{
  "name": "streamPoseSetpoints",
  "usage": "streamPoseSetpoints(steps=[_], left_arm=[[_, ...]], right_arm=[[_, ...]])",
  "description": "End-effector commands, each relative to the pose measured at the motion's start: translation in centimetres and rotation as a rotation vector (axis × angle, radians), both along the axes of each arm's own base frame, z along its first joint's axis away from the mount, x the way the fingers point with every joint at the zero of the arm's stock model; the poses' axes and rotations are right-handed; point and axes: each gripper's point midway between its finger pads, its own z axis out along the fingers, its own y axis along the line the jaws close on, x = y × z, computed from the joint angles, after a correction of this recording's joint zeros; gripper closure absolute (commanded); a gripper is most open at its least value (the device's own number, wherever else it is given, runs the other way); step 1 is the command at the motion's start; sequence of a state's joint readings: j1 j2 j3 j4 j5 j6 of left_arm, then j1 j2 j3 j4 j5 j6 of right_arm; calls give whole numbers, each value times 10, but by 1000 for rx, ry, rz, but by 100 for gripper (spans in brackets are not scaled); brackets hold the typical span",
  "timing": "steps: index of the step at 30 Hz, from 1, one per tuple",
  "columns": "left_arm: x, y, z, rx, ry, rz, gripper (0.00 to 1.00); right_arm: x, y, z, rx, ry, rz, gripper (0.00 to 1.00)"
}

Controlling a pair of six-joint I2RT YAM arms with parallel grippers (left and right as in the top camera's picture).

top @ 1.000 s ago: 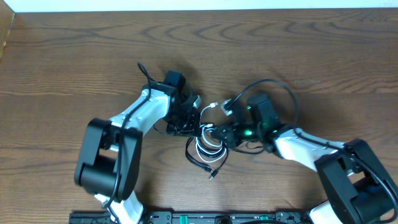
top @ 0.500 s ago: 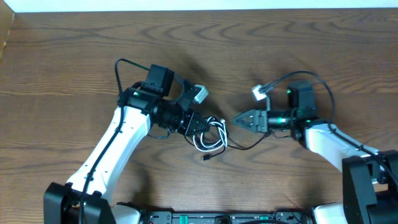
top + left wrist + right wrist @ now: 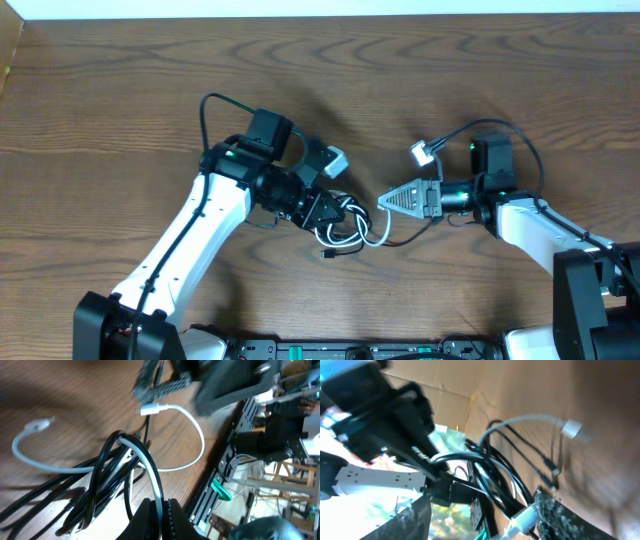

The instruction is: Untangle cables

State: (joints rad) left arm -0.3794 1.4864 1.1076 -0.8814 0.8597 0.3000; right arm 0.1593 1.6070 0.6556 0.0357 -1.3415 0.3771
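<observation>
Your right gripper [image 3: 386, 201] has drawn back from the tangle, its jaws parted and clamping nothing. Your left gripper [image 3: 323, 213] pinches a black cable [image 3: 150, 467]. The cables [image 3: 343, 228] hang bunched in the air, and only the white cable [image 3: 192, 435] loops free, so most of the untangling is left.

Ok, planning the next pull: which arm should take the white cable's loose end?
Right: the right pincer stands open beside the white cable; the left pincer is shut on the black cables, anchoring them.

Overhead looks down, wrist views close, sharing cables [image 3: 345, 232]
</observation>
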Motion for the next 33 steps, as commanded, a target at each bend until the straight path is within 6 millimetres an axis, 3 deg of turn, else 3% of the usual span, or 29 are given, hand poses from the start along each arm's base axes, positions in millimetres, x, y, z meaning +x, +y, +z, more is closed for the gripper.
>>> streamPoseSetpoints(steps=[1,4,6,11,15,17,22,33], left_arm=[[-3,-5,5,-25,-32,-44,93],[-1,-6,5,-28,-37,-42,93],[1,-6,6,-32,-46,-39,93],[10,-10,9,-44,-40,11,92],[19,-14,12,-54,-14,75,92],[22,-15,13,-58,4,108,92],[32,-9,6,4,24,197,92],[29,-7,3,20,49,212,92]], right_arm=[[-1,5,-14,-98,9,-27,49],[-3,1,-43,-249,70,-81,75],[-4,-7,-63,-364,109,-123,87],[-8,-27,-91,-550,163,-189,85],[-8,-42,-106,-662,194,-241,76],[-8,-52,-114,-727,227,-282,66],[-9,-57,-118,-757,244,-301,1],[-8,-58,-118,-764,238,-306,1]])
